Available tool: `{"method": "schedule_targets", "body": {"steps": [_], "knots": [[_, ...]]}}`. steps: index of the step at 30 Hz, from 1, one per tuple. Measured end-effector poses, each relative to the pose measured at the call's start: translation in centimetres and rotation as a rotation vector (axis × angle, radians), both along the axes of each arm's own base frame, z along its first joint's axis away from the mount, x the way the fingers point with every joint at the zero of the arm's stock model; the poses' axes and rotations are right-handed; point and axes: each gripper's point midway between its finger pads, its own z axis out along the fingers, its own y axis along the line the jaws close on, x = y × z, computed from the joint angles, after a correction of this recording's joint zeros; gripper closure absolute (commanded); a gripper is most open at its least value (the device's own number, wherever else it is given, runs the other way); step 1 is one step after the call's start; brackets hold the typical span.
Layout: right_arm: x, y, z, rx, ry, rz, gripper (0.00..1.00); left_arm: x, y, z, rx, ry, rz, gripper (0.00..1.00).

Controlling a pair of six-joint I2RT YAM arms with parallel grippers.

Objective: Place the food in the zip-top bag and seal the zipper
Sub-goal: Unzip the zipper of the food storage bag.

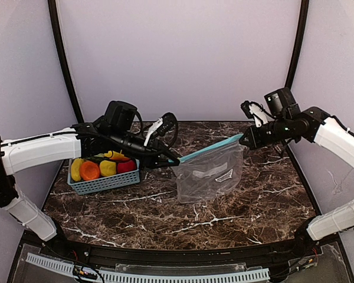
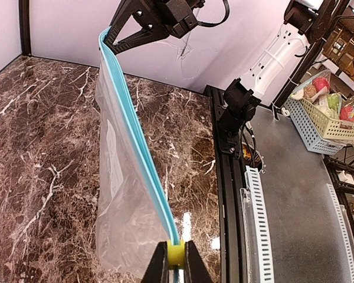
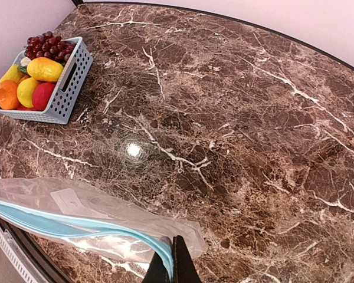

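**Risks.**
- The L gripper (image 1: 176,159) and R gripper (image 1: 243,140) are each pinched shut on one end of the zipper (image 1: 209,149). The strip is pulled taut, so the mouth lies flat with no entry for food.
- Both grippers are occupied. Releasing one end to fetch pcs would likely collapse the bag.
- The thin pinch may slip.

**Containers.**
- Zip-top bag (image 1: 212,172): hangs between the grippers over the marble table (image 1: 165,218) and appears empty.
- Teal lattice basket (image 1: 106,184), under the L arm: holds all visible food (image 1: 89,170), incl. grapes.

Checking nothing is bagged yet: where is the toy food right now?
In the top view, the toy food sits in the lattice basket at the left of the table, beneath the left arm and left of the zip-top bag.
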Motion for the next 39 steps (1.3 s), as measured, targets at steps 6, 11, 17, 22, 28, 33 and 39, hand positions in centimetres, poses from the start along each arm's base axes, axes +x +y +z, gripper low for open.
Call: {"method": "schedule_targets", "body": {"steps": [6,11,17,22,28,33,39], "knots": [[0.5,-0.2,0.3,-0.006,-0.009,-0.002,1.0,-0.1,0.3,0.5,-0.003,-0.014,0.004,0.99],[1.3,0.4,0.9,-0.003,-0.014,0.011,1.0,0.1,0.5,0.8,-0.005,-0.024,0.015,0.99],[2.8,2.2,2.8,0.041,-0.053,0.039,1.0,0.2,1.3,1.5,-0.01,-0.084,0.068,0.99],[4.5,6.0,4.3,0.094,-0.13,0.084,1.0,-0.2,2.2,2.0,0.006,-0.183,0.126,0.99],[6.9,10.6,3.6,0.17,-0.173,0.111,0.86,0.7,3.5,2.4,0.056,-0.334,0.239,0.99],[8.1,12.0,1.3,0.192,-0.113,0.086,0.47,2.8,4.3,1.2,0.139,-0.397,0.331,0.99],[7.5,11.4,2.4,0.27,-0.096,0.019,0.29,4.7,5.0,-0.3,0.213,-0.412,0.424,0.99]]}}
